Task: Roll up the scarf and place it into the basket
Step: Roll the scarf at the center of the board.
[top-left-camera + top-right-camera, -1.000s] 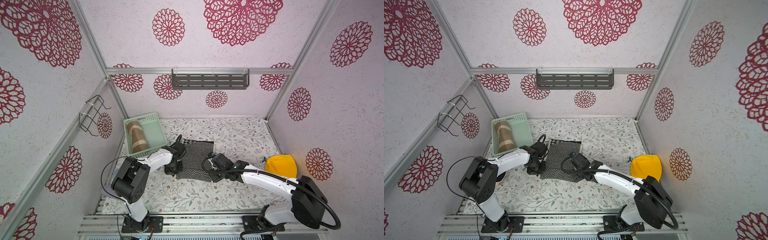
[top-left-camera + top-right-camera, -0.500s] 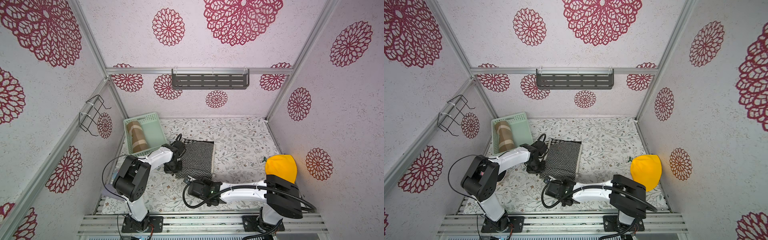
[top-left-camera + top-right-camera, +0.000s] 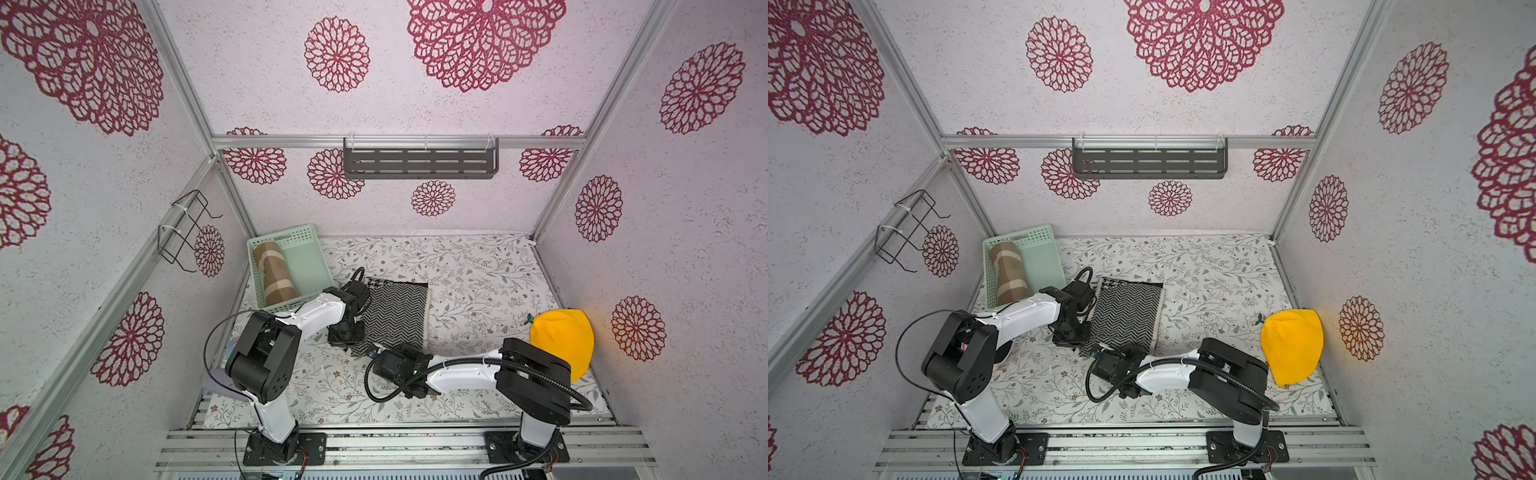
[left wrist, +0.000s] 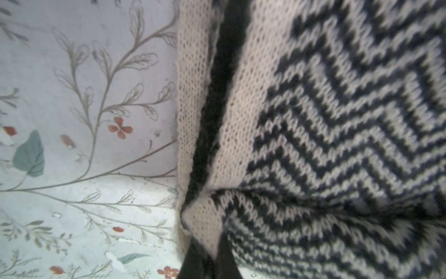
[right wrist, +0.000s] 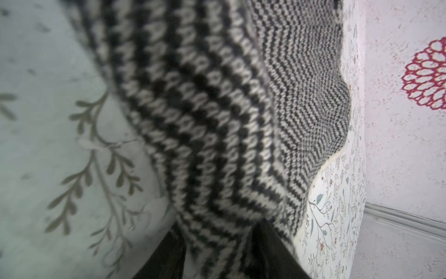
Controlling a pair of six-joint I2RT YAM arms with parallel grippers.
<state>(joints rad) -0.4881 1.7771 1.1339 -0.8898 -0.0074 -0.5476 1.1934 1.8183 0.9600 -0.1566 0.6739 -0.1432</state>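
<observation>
Mint-green basket (image 3: 308, 266) holds a brown roll (image 3: 275, 272); scarf (image 3: 395, 316) lies outside it.

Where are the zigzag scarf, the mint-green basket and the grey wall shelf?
zigzag scarf (image 3: 395, 316): in a top view, middle of the flat cloth.
mint-green basket (image 3: 309, 266): in a top view, bare inner floor.
grey wall shelf (image 3: 419, 163): in a top view, slotted front.
</observation>
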